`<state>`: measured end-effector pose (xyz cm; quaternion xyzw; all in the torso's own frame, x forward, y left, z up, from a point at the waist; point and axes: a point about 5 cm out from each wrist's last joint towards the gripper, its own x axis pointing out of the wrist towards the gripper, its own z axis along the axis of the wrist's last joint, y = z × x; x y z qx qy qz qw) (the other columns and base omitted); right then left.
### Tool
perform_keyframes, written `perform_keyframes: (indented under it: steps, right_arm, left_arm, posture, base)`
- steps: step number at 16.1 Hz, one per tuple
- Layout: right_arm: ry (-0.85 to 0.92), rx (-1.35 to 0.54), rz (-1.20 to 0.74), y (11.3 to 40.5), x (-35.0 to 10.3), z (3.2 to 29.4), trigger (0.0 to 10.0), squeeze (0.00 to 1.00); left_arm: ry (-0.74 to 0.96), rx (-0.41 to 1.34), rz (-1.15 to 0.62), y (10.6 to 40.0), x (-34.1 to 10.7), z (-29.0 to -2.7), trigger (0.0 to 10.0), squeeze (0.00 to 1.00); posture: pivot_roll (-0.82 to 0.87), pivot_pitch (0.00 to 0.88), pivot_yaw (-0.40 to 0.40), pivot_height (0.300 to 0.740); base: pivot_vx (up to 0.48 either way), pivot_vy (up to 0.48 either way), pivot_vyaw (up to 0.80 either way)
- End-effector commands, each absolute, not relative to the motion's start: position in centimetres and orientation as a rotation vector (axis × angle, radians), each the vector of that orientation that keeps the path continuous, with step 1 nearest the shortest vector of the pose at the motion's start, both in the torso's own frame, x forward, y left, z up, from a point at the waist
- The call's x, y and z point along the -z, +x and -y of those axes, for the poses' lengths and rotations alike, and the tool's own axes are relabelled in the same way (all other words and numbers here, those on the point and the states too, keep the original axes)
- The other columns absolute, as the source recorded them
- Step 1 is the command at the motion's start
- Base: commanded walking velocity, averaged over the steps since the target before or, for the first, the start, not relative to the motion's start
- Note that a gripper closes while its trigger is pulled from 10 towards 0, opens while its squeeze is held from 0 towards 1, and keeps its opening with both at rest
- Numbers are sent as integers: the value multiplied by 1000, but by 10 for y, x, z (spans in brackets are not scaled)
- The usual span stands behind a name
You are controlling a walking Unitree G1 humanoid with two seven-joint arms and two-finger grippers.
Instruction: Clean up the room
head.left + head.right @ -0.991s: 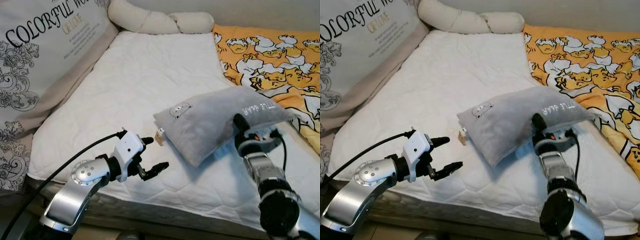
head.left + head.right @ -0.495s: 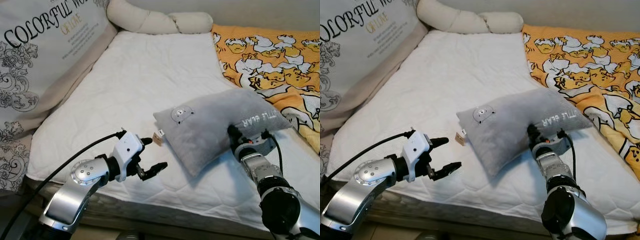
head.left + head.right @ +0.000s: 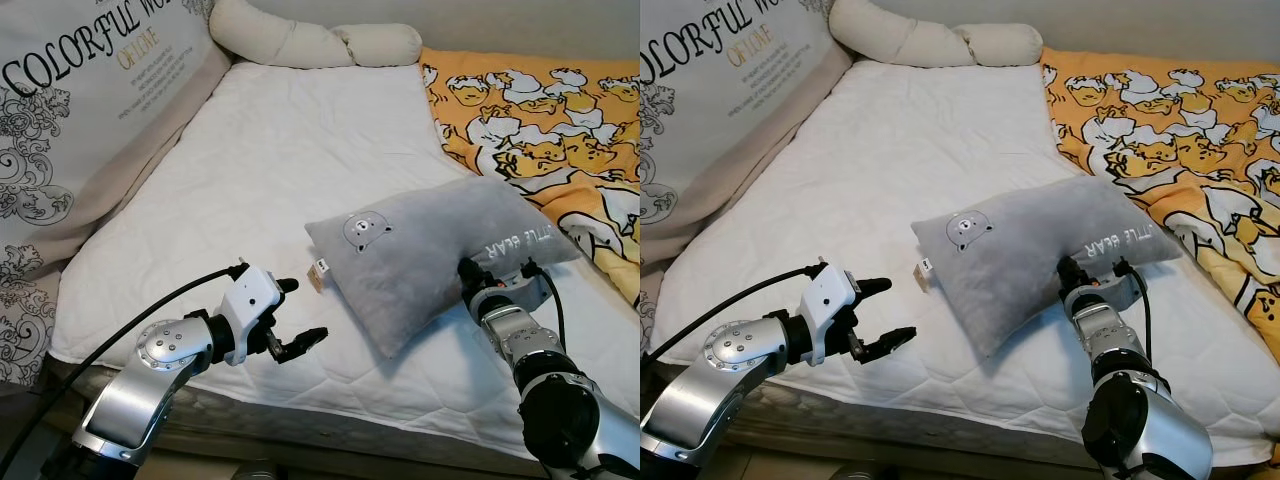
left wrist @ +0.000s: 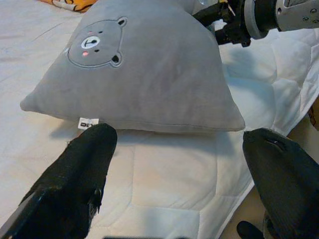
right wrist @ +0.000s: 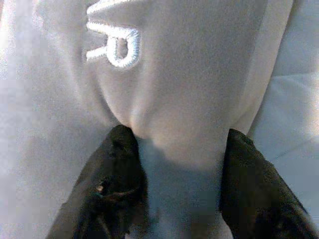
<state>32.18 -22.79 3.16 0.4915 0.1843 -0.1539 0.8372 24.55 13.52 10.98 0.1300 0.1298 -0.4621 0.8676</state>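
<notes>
Pillow [image 3: 430, 250], grey and plush with a small stitched bear face and white lettering, is lying slantwise on the white quilted bed [image 3: 290, 150], and the right pincer [image 3: 470, 275] is pinching the middle of its near long edge. In the right wrist view the two black fingers [image 5: 117, 164] are squeezing the soft fabric between them, so the grasp looks firm, though how deep it goes is hard to say. The left pincer [image 3: 300, 315] is hovering spread apart just beside the pillow's near corner, gripping nothing. The step in hand seems to be tidying the pillow; next it needs carrying toward the head of the bed, beside the cream bolster [image 3: 310, 40] and printed cushion [image 3: 90, 90]. An orange duck-print blanket [image 3: 540, 110] is lying rumpled alongside.
</notes>
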Motion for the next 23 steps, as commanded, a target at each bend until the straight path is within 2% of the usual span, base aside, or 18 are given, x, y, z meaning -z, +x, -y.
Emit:
perform_keyframes:
  steps: [1, 8, 13, 15, 18, 20, 21, 22, 23]
  right_arm:
    - [1050, 347, -390, 325, -34, 227, 0, 0]
    - [1039, 350, -390, 333, -43, 225, 0, 0]
    - [965, 333, -356, 349, -65, 227, 0, 0]
    - [890, 291, -334, 361, -82, 224, 0, 0]
    - [746, 165, -275, 386, -123, 204, 0, 0]
    - [713, 79, -250, 396, -142, 189, 0, 0]
    - [675, -56, -238, 405, -161, 164, 0, 0]
    - [728, -187, -238, 411, -179, 142, 0, 0]
    - [782, -231, -229, 412, -187, 137, 0, 0]
  left_arm:
    - [289, 953, -269, 246, -111, -139, 10000, 0]
    - [276, 928, -285, 241, -106, -141, 10000, 0]
    - [242, 809, -259, 241, -112, -159, 10000, 0]
    - [237, 627, -235, 250, -117, -177, 10000, 0]
    - [307, 191, -167, 277, -128, -222, 10000, 0]
    - [323, 68, -142, 282, -135, -235, 10000, 0]
    - [344, -21, -126, 286, -142, -246, 10000, 0]
    - [334, -71, -106, 288, -147, -251, 10000, 0]
    - [342, -93, -94, 290, -150, -253, 10000, 0]
  posture:
    - [189, 0, 24, 740]
    - [207, 0, -2, 740]
    - [214, 0, -10, 740]
    - [219, 0, -15, 740]
    - [221, 0, -14, 740]
    - [220, 0, -11, 740]
    - [222, 0, -14, 740]
    - [224, 0, -16, 740]
    - [227, 0, -19, 740]
  base:
    - [0, 0, 0]
    - [0, 0, 0]
    - [0, 0, 0]
    - [0, 0, 0]
    - [0, 0, 0]
    - [0, 0, 0]
    - [0, 0, 0]
    - [0, 0, 0]
    - [0, 0, 0]
